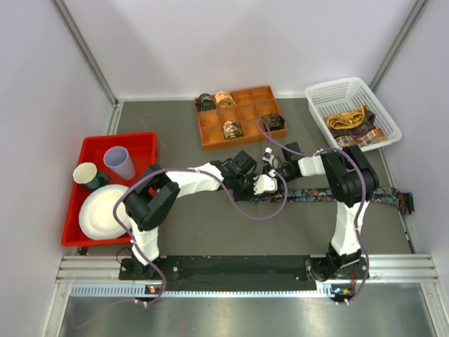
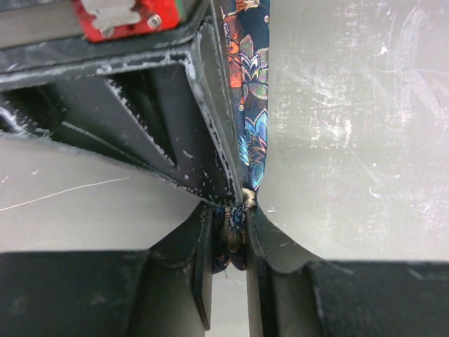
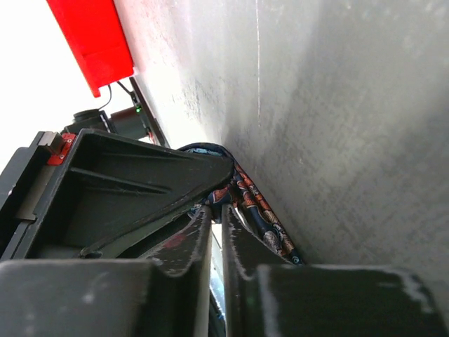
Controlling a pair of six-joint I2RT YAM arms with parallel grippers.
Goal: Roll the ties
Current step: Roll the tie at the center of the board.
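A dark floral tie (image 1: 330,194) lies flat across the table and runs right to its end near the table's right edge. My left gripper (image 1: 257,188) and right gripper (image 1: 272,173) meet at its left end. In the left wrist view the left gripper (image 2: 230,212) is shut on the folded tie end, and the tie (image 2: 249,105) runs on beside the other gripper's black body. In the right wrist view the right gripper (image 3: 217,207) is closing, with the same tie (image 3: 263,214) at its tips. Several rolled ties (image 1: 232,129) sit in an orange organizer (image 1: 210,137).
A white basket (image 1: 319,95) at the back right holds loose gold and patterned ties (image 1: 349,119). A red tray (image 1: 119,138) at the left holds a white plate (image 1: 98,214), a lilac cup (image 1: 119,163) and a green cup (image 1: 87,174). Purple cables loop over both arms.
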